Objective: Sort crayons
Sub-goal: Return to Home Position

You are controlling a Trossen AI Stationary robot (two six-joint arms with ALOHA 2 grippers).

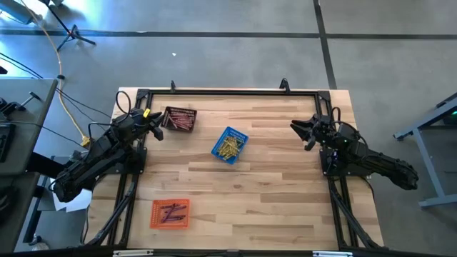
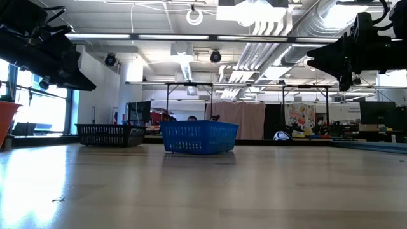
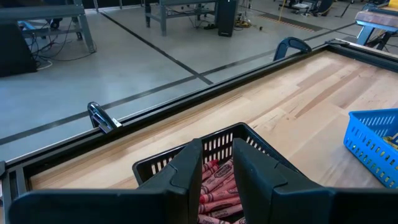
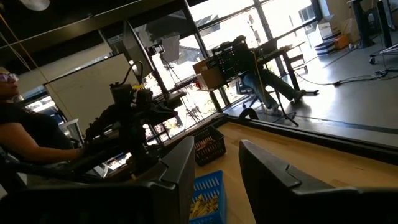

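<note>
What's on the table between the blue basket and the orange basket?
Nothing. In the high view, only bare wood of the table lies between the blue basket and the orange basket.

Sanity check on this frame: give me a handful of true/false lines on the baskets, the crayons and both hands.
1. The blue basket holds yellow crayons. True.
2. The left hand grips a red crayon. False: it is open and empty, beside the black basket.
3. Red crayons lie in the black basket. True.
4. The orange basket touches the black basket. False: it sits well apart, by the opposite edge of the table.
5. The right hand hangs over the blue basket. False: it is off to the side, near the table's right edge, open and empty.
</note>
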